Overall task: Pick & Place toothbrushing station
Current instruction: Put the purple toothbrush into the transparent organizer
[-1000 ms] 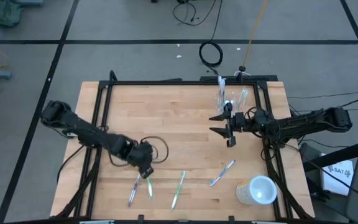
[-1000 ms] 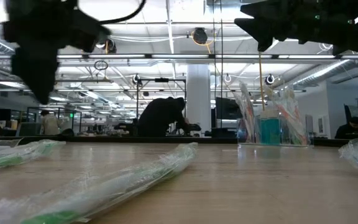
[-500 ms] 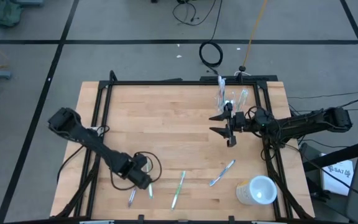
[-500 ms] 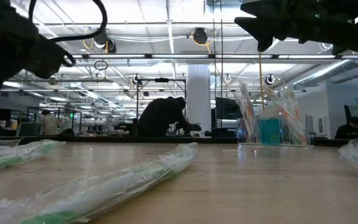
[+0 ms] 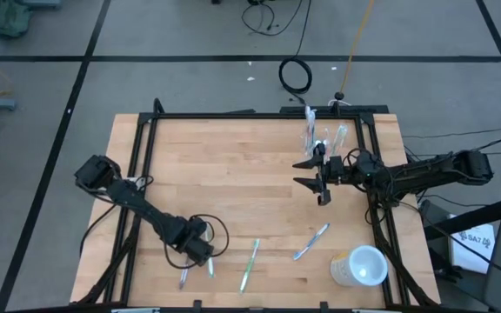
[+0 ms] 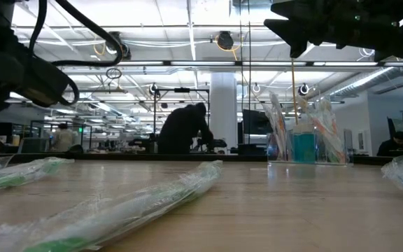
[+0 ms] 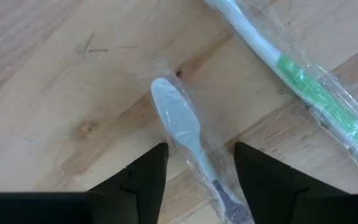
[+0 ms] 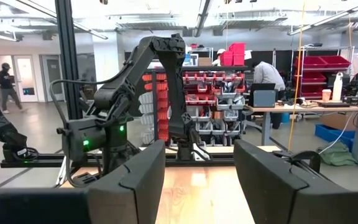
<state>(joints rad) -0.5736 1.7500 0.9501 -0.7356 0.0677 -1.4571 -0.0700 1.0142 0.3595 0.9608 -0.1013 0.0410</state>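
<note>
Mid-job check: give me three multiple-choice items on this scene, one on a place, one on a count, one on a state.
1. In the high view, where on the table is the whitish cup?
A. centre
B. lower right corner
C. upper left corner

2. How many wrapped toothbrushes lie loose on the wood?
A. two
B. four
C. six

3. How do the left gripper's jaws stand?
A. open, astride a white-headed toothbrush
B. shut on the cup
C. shut, empty

Answers:
1. B, the cup sits at that corner.
2. B, four lie along the lower edge.
3. A, the brush head shows between parted jaws.
</note>
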